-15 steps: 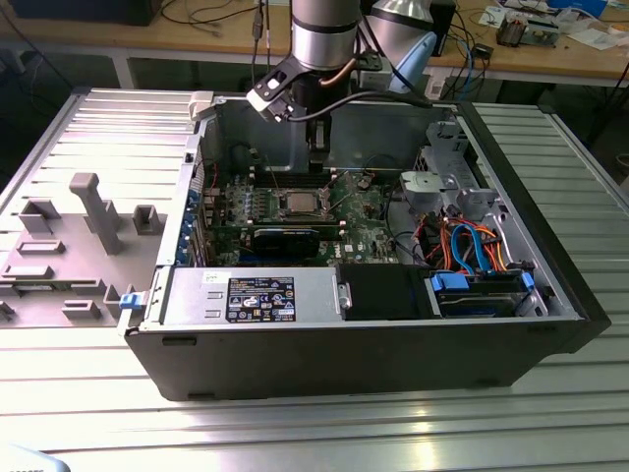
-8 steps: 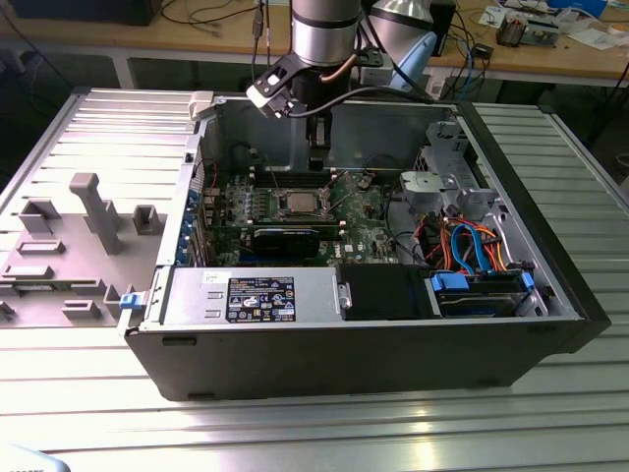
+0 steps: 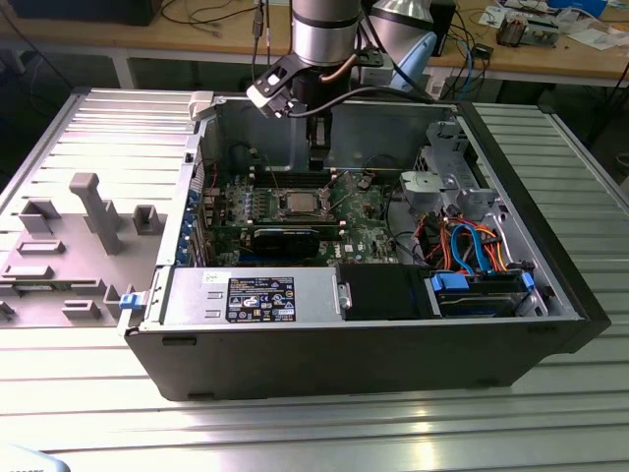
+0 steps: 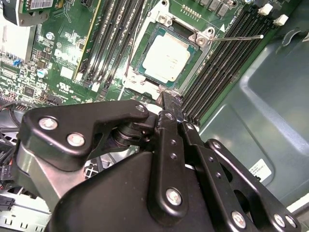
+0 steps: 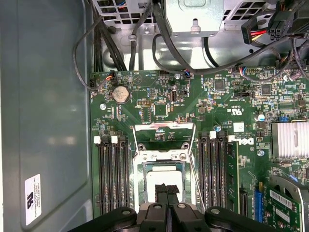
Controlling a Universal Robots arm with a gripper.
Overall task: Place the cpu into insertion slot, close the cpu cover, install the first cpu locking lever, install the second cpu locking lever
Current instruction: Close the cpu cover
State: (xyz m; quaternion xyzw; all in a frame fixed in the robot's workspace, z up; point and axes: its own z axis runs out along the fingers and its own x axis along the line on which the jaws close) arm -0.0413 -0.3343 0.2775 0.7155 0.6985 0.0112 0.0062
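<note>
The cpu (image 4: 166, 58) lies flat in the insertion slot (image 4: 140, 83), its dull silver top facing up; it is also visible as cpu (image 5: 161, 180) and cpu (image 3: 298, 204). The cpu cover (image 5: 164, 126) stands raised at the socket's end away from my fingers, seen again as cpu cover (image 4: 205, 33). A thin locking lever (image 4: 241, 37) sticks out sideways over the memory slots. My gripper (image 5: 166, 189) hangs just above the near edge of the socket, shut with nothing between its fingers. The same gripper (image 4: 170, 104) and gripper (image 3: 319, 157) sit inside the open case.
The open computer case (image 3: 373, 344) lies on a ribbed metal table. Black memory slots (image 5: 112, 174) flank the socket on both sides. A graphics card (image 3: 287, 236), a power supply (image 5: 193, 17) with cables, and drive bays (image 3: 477, 290) crowd the case. A grey fixture tray (image 3: 69, 246) sits at the exterior view's left.
</note>
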